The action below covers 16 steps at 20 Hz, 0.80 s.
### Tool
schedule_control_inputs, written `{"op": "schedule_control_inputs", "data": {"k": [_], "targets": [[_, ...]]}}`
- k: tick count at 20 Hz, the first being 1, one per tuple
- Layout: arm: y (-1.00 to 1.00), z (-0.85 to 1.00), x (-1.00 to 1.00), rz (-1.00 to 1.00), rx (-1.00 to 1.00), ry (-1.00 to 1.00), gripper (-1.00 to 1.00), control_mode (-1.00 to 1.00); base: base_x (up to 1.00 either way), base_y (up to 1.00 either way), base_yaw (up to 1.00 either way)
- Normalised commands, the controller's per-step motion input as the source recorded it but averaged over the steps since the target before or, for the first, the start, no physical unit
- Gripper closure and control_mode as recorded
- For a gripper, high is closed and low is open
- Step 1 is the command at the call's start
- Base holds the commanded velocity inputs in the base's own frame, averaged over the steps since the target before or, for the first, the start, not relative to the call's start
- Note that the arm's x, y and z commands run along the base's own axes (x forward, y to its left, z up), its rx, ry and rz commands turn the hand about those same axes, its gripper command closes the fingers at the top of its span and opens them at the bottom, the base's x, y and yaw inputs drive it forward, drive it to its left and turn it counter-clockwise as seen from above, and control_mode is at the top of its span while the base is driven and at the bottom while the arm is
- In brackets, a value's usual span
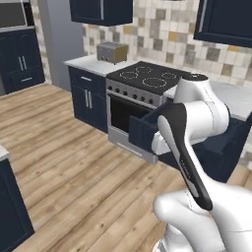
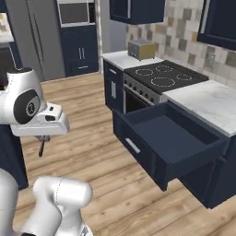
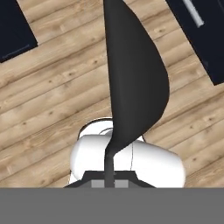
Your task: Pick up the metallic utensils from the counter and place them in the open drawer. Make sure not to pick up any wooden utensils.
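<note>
Dark-grey metal spoon (image 3: 135,83) hangs pinched by its thin stem in your jaws; it looks light, stiff and slippery. Carry it gently to the open drawer (image 2: 173,133).

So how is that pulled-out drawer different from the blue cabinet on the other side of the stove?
The open drawer is pulled out and shows its bare inside; the cabinet beyond the stove is shut. The drawer's silver handle lies level, while the cabinet doors' handles stand upright. The drawer sits below the marble counter; the cabinet's top carries a toaster. Both are navy blue with silver handles.
</note>
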Motion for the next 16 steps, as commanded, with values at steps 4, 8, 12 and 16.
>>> {"op": "schedule_control_inputs", "data": {"k": [4,8,12,16], "targets": [[0.0,0.0,0.0,0.0,0.0,0.0,1.0,1.0,0.08,-1.0,0.07],[0.0,0.0,0.0,0.0,0.0,0.0,1.0,1.0,0.36,-1.0,0.13],[0.0,0.0,0.0,0.0,0.0,0.0,1.0,1.0,0.3,-1.0,0.27],[0.0,0.0,0.0,0.0,0.0,0.0,1.0,1.0,-0.06,-1.0,0.32]]}}
